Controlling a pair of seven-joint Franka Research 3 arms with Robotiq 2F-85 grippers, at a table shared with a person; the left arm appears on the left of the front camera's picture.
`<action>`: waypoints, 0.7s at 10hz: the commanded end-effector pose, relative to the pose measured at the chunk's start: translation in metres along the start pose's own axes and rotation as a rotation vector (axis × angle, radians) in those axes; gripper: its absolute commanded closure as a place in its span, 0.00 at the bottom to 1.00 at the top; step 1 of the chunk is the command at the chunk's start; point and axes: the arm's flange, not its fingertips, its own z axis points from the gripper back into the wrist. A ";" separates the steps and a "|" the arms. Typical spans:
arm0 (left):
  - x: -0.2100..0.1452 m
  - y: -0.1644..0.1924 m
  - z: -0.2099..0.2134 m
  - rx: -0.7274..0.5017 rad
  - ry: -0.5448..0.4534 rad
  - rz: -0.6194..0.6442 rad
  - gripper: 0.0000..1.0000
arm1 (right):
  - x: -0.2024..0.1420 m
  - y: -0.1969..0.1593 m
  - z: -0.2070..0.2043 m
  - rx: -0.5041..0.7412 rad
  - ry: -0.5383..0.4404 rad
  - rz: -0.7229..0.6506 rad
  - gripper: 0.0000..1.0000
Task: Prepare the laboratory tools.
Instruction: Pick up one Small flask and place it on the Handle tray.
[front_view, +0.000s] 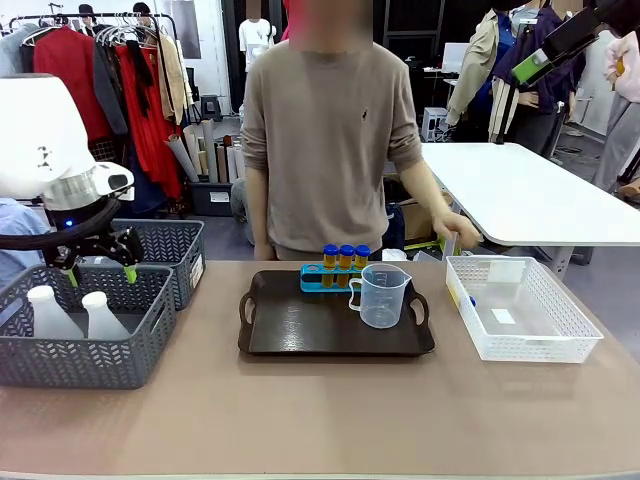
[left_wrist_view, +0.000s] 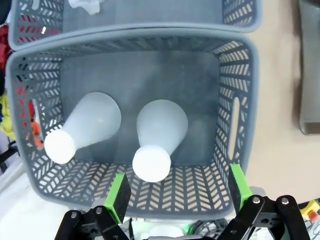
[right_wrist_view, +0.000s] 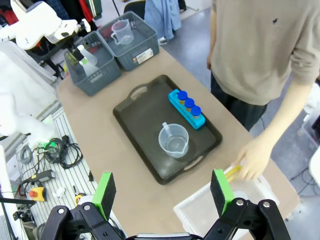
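Three blue-capped tubes (front_view: 345, 258) of orange-yellow liquid stood in a blue rack (front_view: 318, 281) at the far edge of a dark tray (front_view: 300, 335), with the clear measuring beaker (front_view: 380, 296) just in front of them. Two white conical flasks (left_wrist_view: 155, 140) stood in the nearer grey basket (front_view: 90, 365) at the desk's left end. The left gripper (left_wrist_view: 178, 192) hung open above that basket, empty. The right gripper (right_wrist_view: 162, 191), also open, was high over the desk. The person's hand (front_view: 462, 232) was at the white mesh basket (front_view: 530, 348).
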 end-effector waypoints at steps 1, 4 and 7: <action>0.001 0.008 -0.012 -0.032 0.007 -0.002 0.00 | 0.000 0.002 0.001 -0.003 -0.002 0.000 0.00; -0.001 0.020 -0.033 -0.020 0.020 0.014 0.00 | 0.000 0.002 0.001 -0.003 -0.002 0.000 0.00; -0.004 0.023 -0.043 -0.023 0.039 0.022 0.00 | 0.000 0.002 0.001 -0.003 -0.002 0.000 0.00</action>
